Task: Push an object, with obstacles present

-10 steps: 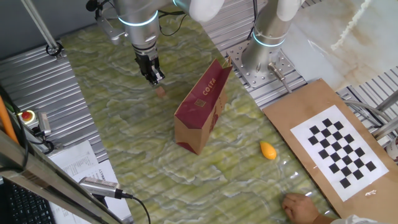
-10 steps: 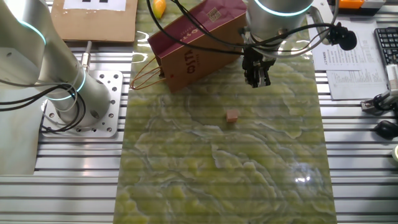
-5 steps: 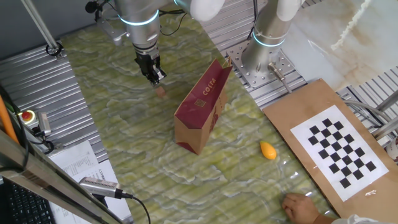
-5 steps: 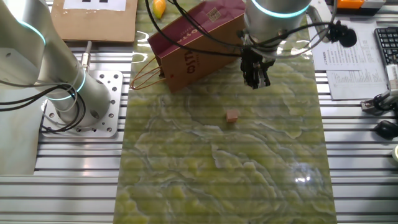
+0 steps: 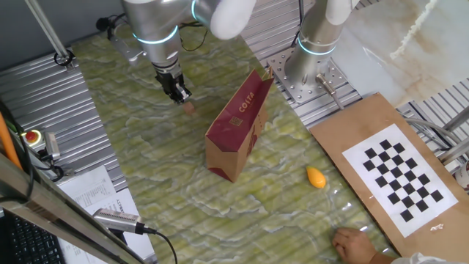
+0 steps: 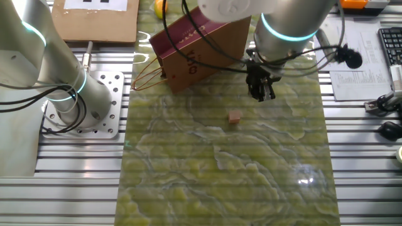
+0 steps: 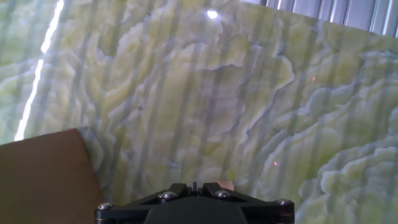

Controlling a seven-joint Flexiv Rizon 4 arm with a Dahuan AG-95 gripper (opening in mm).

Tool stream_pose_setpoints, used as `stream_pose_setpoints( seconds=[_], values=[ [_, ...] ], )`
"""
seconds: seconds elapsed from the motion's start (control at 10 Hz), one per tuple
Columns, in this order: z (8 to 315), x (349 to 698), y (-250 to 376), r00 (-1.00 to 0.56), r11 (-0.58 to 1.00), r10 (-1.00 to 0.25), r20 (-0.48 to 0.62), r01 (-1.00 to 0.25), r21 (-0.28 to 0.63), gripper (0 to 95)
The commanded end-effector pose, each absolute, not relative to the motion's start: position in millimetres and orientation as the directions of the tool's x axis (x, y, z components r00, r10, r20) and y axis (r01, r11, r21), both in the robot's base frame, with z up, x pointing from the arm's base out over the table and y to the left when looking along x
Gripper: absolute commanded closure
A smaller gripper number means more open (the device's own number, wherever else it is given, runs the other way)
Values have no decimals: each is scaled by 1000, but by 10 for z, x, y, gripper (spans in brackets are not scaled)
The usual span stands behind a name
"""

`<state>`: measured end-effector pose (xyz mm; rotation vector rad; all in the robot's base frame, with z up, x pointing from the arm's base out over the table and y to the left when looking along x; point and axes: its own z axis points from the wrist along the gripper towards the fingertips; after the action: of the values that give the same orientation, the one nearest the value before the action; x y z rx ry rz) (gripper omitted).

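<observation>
Pincer points straight down, near the pinkish lump

Robotics lab (slotted aluminium table, checkerboard calibration target).

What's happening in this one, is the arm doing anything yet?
The arm's tool hangs low over the green mat, just beside the small pinkish-tan lump, apparently lining up a push; contact cannot be confirmed. The brown Costa bag lies on its side right by the lump as the obstacle. An orange oval piece lies farther off on the bag's other side. The tool's fingers are shut.
</observation>
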<state>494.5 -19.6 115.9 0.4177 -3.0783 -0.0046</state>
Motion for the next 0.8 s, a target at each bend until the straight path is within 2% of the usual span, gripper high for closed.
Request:
stream_pose_setpoints(
  seconds=[0.1,0.8],
  values=[
    [1145,4952,-191,-958,958,-285,41,-284,27,950],
    [1127,4923,-209,-947,951,-310,83,-306,52,950]
  ],
)
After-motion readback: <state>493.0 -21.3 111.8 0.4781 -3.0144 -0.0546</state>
